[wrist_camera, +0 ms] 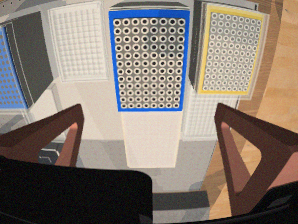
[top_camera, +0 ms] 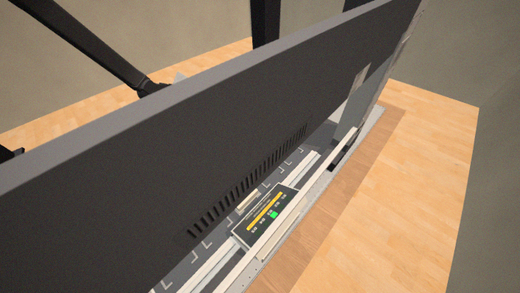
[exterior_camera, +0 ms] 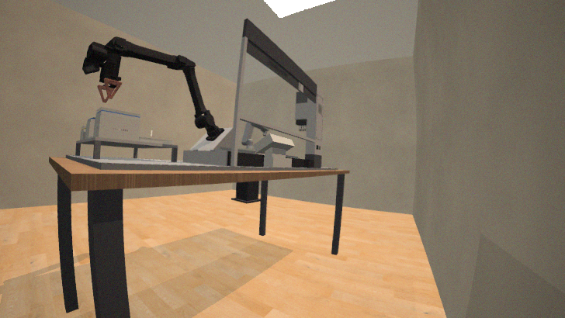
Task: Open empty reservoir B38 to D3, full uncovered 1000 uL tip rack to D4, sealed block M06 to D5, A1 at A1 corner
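Observation:
My gripper [exterior_camera: 109, 91] [wrist_camera: 149, 110] is open and empty. It hangs high above the SHELF [exterior_camera: 126, 143], pointing straight down. In the wrist view a blue-rimmed tip rack [wrist_camera: 149, 59] lies right below, between the two fingers, with pale rings over a grey field. A yellow-rimmed rack [wrist_camera: 229, 52] with a finer grid lies to its right. A white plate [wrist_camera: 76, 43] lies to its left, and a blue item [wrist_camera: 8, 70] shows at the far left edge. In the exterior view a pale box-shaped stack [exterior_camera: 118, 124] stands on the shelf under the gripper. I cannot see the reservoir or any labels.
A tall dark gantry panel [top_camera: 181, 145] blocks most of the top view. Below it a strip of deck with white corner brackets [top_camera: 203, 245] and a status panel [top_camera: 267, 214] shows. The arm's base [exterior_camera: 209, 147] stands on a black floor pedestal behind the wooden table [exterior_camera: 178, 178].

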Tool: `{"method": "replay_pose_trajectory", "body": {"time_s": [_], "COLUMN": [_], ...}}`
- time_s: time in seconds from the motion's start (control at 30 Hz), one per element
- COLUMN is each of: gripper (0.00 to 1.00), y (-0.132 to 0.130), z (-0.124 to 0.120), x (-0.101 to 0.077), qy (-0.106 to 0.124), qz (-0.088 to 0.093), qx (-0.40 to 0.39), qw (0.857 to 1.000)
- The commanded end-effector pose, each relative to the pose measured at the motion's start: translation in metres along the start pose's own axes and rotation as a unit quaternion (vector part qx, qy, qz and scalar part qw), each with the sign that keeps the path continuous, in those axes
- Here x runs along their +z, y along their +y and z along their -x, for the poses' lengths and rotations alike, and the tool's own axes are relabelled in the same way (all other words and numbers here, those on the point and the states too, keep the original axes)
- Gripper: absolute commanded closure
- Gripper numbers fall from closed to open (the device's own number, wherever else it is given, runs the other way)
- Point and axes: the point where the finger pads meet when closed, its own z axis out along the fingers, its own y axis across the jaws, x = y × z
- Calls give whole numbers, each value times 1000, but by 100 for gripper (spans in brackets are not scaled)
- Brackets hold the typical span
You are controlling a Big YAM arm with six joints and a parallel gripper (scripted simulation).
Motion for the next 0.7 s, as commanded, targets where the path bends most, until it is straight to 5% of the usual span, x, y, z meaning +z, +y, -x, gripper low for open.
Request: {"method": "replay_pose_trajectory", "body": {"time_s": [0.0,0.1,0.17,0.57,0.67], "gripper": [0,0,0,0,0], "y": [-5,-3,-4,-3,-2], "z": [8,12,7,7,8], "x": [-4,-9,9,29,20], "qy": [-18,-27,-12,-12,-20], "qz": [0,4,-1,-1,2], "qx": [0,-1,-1,-2,-2], "qw": [1000,1000,1000,1000,1000]}}
